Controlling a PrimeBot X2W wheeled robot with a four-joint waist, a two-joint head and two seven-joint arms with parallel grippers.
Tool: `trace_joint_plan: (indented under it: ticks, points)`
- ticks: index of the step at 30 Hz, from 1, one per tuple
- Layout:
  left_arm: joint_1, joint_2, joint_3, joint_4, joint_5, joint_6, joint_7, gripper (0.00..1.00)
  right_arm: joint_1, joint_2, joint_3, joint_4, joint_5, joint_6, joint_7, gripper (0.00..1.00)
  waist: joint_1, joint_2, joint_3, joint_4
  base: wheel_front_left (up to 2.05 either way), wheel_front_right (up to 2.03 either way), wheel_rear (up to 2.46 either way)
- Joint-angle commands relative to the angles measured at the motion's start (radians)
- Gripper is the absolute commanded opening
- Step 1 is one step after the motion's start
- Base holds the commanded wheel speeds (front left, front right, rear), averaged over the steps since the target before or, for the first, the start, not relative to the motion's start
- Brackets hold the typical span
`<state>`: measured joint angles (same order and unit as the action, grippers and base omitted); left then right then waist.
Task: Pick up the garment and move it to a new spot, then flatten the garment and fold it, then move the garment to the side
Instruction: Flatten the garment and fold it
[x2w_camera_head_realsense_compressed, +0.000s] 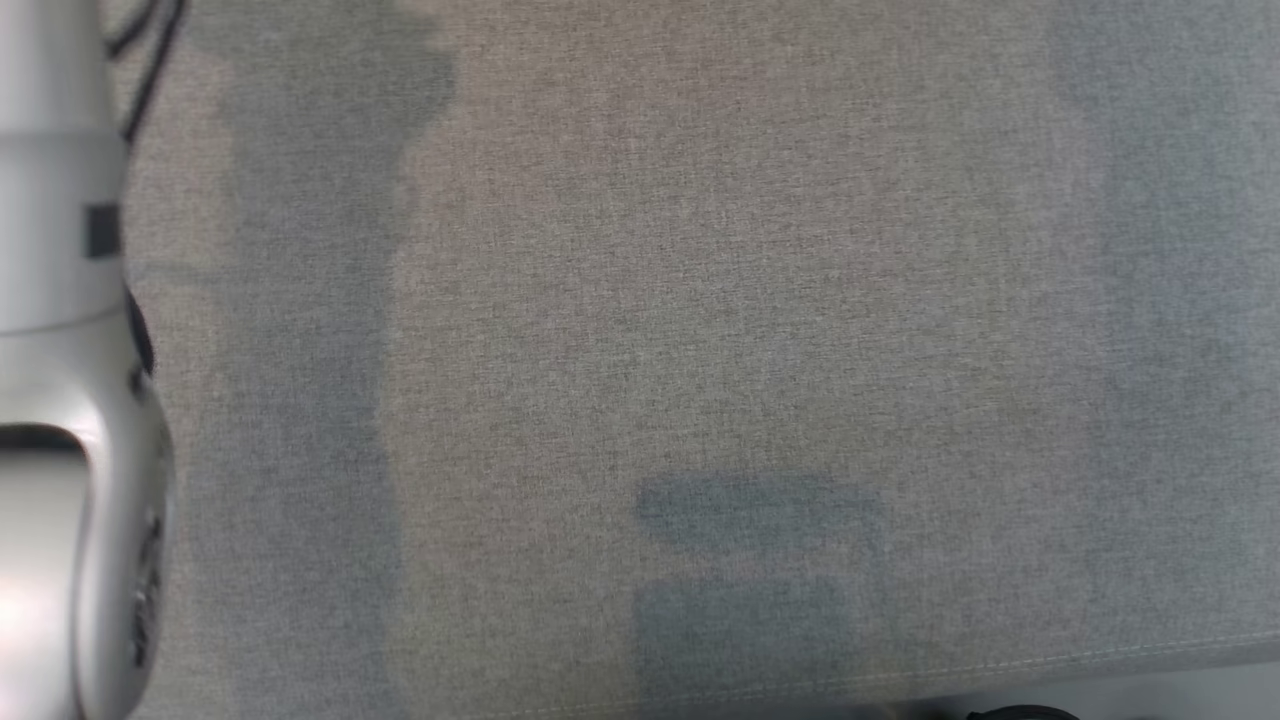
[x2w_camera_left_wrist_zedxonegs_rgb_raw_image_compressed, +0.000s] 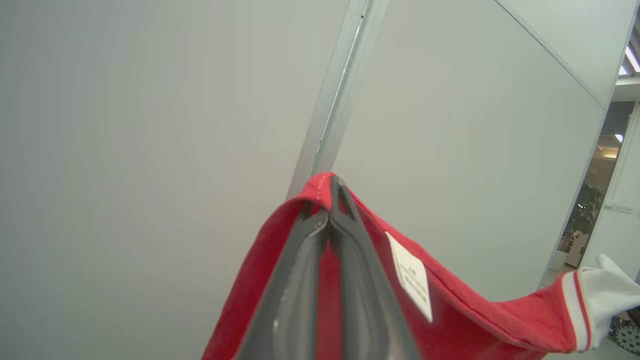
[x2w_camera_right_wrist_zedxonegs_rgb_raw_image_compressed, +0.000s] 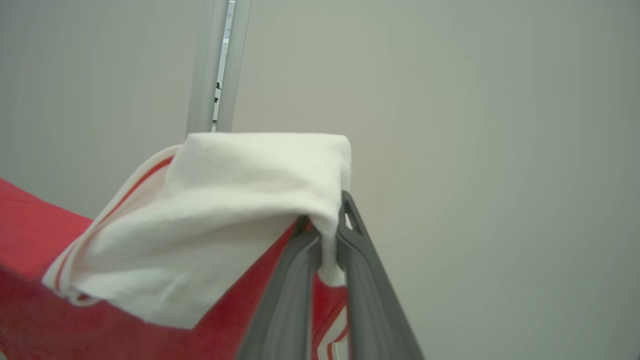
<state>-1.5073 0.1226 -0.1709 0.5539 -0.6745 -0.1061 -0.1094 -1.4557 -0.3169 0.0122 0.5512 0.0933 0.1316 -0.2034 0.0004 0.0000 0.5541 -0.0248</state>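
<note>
The garment (x2w_camera_left_wrist_zedxonegs_rgb_raw_image_compressed: 465, 310) is red with a white sleeve edged in red and white stripes, and a white label sewn inside. My left gripper (x2w_camera_left_wrist_zedxonegs_rgb_raw_image_compressed: 330, 200) is shut on its red hem, raised against a pale wall. My right gripper (x2w_camera_right_wrist_zedxonegs_rgb_raw_image_compressed: 327, 225) is shut on the garment (x2w_camera_right_wrist_zedxonegs_rgb_raw_image_compressed: 210, 210) at the white sleeve, whose cloth folds over the fingertips. The cloth hangs stretched between the two grippers. In the head view a pale forearm (x2w_camera_head_realsense_compressed: 70, 400) runs along the left edge above the grey fabric table (x2w_camera_head_realsense_compressed: 700, 300).
The table's front edge (x2w_camera_head_realsense_compressed: 1100, 660) runs along the bottom of the head view. Behind the raised grippers stand pale wall panels with a metal joint strip (x2w_camera_left_wrist_zedxonegs_rgb_raw_image_compressed: 340, 95). A doorway with a plant (x2w_camera_left_wrist_zedxonegs_rgb_raw_image_compressed: 585, 210) opens at the far right of the left wrist view.
</note>
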Motion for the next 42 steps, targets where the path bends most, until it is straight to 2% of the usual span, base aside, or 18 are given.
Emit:
trace_joint_plan:
  ticks: [1,2,5,8,10,11,14,17,21,24,25,30,35,40,42]
  points:
    - [0.056,-0.003,-0.043,0.023,0.018,-0.017,-0.046,0.0,0.078,0.002,0.021,0.012,-0.008,-0.002,-0.029,0.0,-0.0004,0.0,-0.009,-0.014,0.0,0.0,0.0]
    - [0.056,-0.003,-0.043,0.023,0.018,-0.017,-0.046,0.0,0.078,0.002,0.021,0.012,-0.008,-0.002,-0.029,0.0,-0.0004,0.0,-0.009,-0.014,0.0,0.0,0.0]
    - [0.222,0.014,-0.184,0.013,0.004,-0.024,-0.116,0.0,0.278,0.004,0.092,-0.01,0.01,-0.002,-0.057,0.0,-0.0004,0.0,-0.06,-0.021,0.0,0.0,0.0]
    - [0.444,0.076,-0.308,-0.063,-0.056,-0.024,-0.145,0.0,0.521,-0.011,0.126,-0.077,0.046,-0.002,-0.063,0.0,-0.0004,0.0,-0.097,-0.031,0.0,0.0,0.0]
    - [0.602,0.121,-0.341,-0.117,-0.083,-0.024,-0.153,0.0,0.684,-0.011,0.126,-0.138,0.069,-0.002,-0.062,0.0,-0.0004,0.0,-0.115,-0.041,0.0,0.0,0.0]
    - [0.683,0.142,-0.351,-0.148,-0.094,-0.025,-0.156,0.0,0.765,-0.014,0.123,-0.164,0.078,-0.002,-0.062,0.0,-0.0004,0.0,-0.122,-0.046,0.0,0.0,0.0]
    - [0.896,0.171,-0.289,-0.234,-0.114,-0.025,-0.156,0.0,0.956,-0.048,0.127,-0.231,0.089,-0.002,-0.062,0.0,-0.0004,0.0,-0.138,-0.053,0.0,0.0,0.0]
    - [1.083,0.161,-0.221,-0.289,-0.109,-0.023,-0.156,0.0,1.086,-0.071,0.147,-0.247,0.085,-0.002,-0.062,0.0,-0.0004,0.0,-0.154,-0.062,0.0,0.0,0.0]
    - [1.261,0.115,-0.179,-0.322,-0.064,-0.019,-0.156,0.0,1.174,-0.082,0.161,-0.219,0.101,-0.002,-0.062,0.0,-0.0004,0.0,-0.173,-0.068,0.0,0.0,0.0]
    - [1.341,0.06,-0.172,-0.321,-0.042,-0.022,-0.156,0.0,1.194,-0.085,0.171,-0.184,0.086,-0.002,-0.062,0.0,-0.0004,0.0,-0.186,-0.069,0.0,0.0,0.0]
    - [1.376,0.023,-0.172,-0.317,-0.041,-0.023,-0.155,0.0,1.201,-0.083,0.169,-0.168,0.084,-0.002,-0.062,0.0,-0.0004,0.0,-0.195,-0.065,0.0,0.0,0.0]
    - [1.426,-0.019,-0.171,-0.321,-0.024,-0.025,-0.155,0.0,1.22,-0.076,0.155,-0.16,0.076,-0.002,-0.062,0.0,-0.0004,0.0,-0.219,-0.061,0.0,0.0,0.0]
    - [1.482,-0.03,-0.182,-0.356,-0.033,-0.025,-0.155,0.0,1.258,-0.081,0.12,-0.2,0.069,-0.002,-0.062,0.0,-0.0004,0.0,-0.245,-0.06,0.0,0.0,0.0]
    - [1.535,0.003,-0.197,-0.418,-0.054,-0.025,-0.151,0.0,1.307,-0.111,0.081,-0.249,0.07,-0.002,-0.062,0.0,-0.0004,0.0,-0.261,-0.056,0.0,0.0,0.0]
    - [1.562,0.003,-0.209,-0.443,-0.104,-0.025,-0.115,0.0,1.322,-0.13,0.095,-0.24,0.082,-0.002,-0.062,0.0,-0.0004,0.0,-0.266,-0.054,0.0,0.0,0.0]
